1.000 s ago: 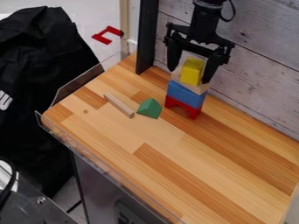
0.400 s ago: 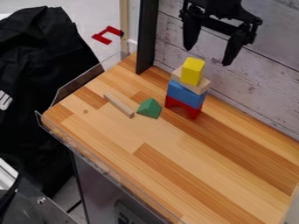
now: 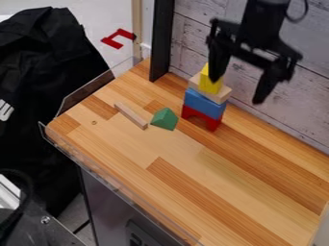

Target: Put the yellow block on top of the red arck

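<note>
My gripper (image 3: 236,91) hangs open to the right of a block stack, its left finger in front of part of the yellow block and its right finger over the boards behind. Topmost in the stack is the yellow block (image 3: 207,83), upright on a plain wooden block (image 3: 220,95). Under that lies a blue block (image 3: 203,104), and at the bottom the red arch (image 3: 201,118) stands on the wooden table (image 3: 212,192). Nothing is held between the fingers.
A green wedge block (image 3: 164,119) and a thin wooden stick (image 3: 131,116) lie left of the stack. A black post (image 3: 160,41) and a plank wall (image 3: 276,101) stand behind. A clear guard (image 3: 109,175) edges the table.
The gripper was around the yellow block, then rose off it to the upper right; now it is lower again, right of the stack. The blocks stand where they were.
</note>
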`<state>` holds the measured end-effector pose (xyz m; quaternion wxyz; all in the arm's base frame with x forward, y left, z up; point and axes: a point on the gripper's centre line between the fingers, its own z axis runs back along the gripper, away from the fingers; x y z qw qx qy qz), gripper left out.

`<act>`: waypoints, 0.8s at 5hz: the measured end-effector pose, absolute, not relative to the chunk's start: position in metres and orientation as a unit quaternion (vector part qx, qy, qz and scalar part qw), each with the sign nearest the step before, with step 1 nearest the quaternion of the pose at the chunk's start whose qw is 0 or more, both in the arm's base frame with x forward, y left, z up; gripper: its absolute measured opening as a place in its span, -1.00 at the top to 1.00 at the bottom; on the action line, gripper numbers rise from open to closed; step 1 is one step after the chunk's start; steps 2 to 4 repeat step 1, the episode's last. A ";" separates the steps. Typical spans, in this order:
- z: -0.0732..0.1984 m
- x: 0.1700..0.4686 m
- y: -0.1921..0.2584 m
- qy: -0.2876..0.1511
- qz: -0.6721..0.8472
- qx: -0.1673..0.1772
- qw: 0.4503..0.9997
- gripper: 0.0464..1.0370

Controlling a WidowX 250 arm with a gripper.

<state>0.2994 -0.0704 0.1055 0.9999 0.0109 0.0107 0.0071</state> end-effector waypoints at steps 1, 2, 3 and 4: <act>0.090 0.289 -0.071 0.023 0.043 0.018 0.999 -0.92; 0.090 0.289 -0.071 0.023 0.043 0.018 0.999 -0.92; 0.090 0.289 -0.071 0.023 0.043 0.018 0.999 -0.92; 0.090 0.289 -0.071 0.023 0.043 0.018 0.999 -0.92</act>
